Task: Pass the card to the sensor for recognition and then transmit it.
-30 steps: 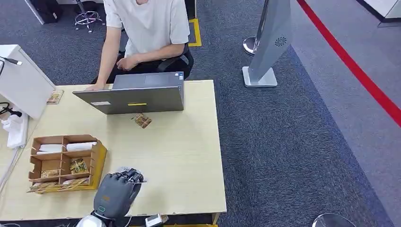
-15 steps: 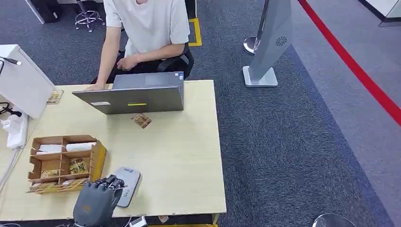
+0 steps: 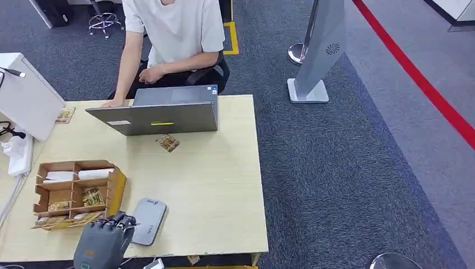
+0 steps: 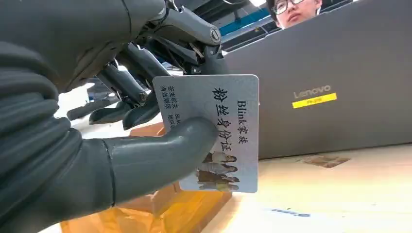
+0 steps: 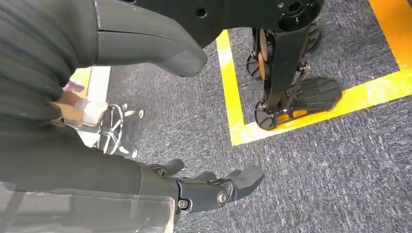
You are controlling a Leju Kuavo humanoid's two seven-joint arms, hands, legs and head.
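- Cardboard organiser [image 3: 75, 193]: set on the tabletop [image 3: 213, 190] just beyond the fingers, to their left; packets and white items are held in its compartments.
- Left hand [image 3: 101, 244]: seen at the near tabletop edge; its fingers [image 4: 160, 155] are closed on the card, thumb across its face and darker fingers behind.
- Card [image 4: 214, 133]: white, printed, pinched upright in the left fingers, clear of the tabletop.
- Sensor [image 3: 148, 221]: grey flat pad lying just right of the fingers; the card is judged not to be over it.
- Laptop [image 3: 159, 115]: well beyond the fingers, a person [image 3: 173, 33] seated behind it.
- Right hand [image 5: 214, 187]: hung over carpet, fingers open and nearly straight, nothing held.
- Progress: card is in hand; whether recognition is done cannot be told; handing over is judged outstanding.
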